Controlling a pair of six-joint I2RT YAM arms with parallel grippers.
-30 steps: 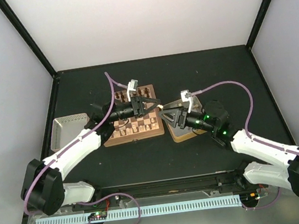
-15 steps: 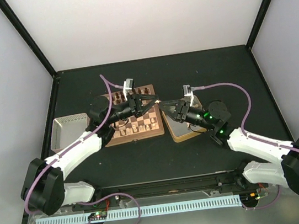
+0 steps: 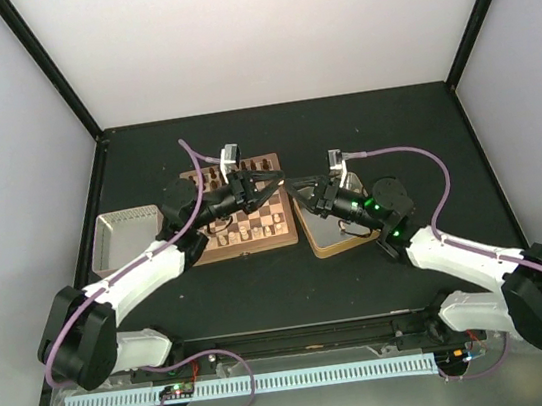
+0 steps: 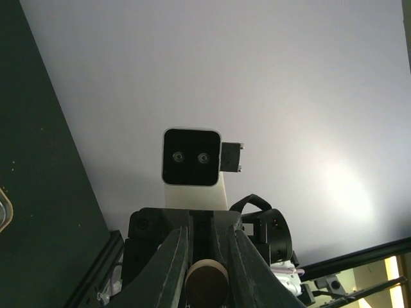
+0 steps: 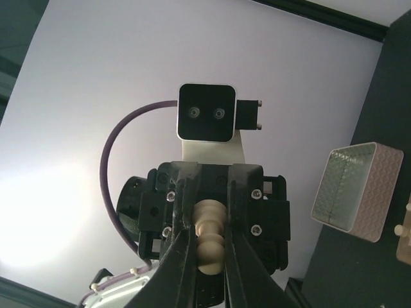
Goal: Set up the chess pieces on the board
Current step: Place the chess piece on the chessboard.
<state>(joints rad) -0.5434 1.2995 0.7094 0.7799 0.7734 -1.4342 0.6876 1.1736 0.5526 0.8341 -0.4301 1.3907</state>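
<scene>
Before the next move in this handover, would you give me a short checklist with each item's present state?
1. Right tool shut on the pale chess piece: ok.
2. Left tool open, so the piece can be carried off: not ok; it is shut on the piece's round base.
3. Piece centred between the right tool's fingers: ok.
4. Free target square on the board: cannot tell; the left arm covers part of it.
5. Which kind of piece it is: cannot tell.
</scene>
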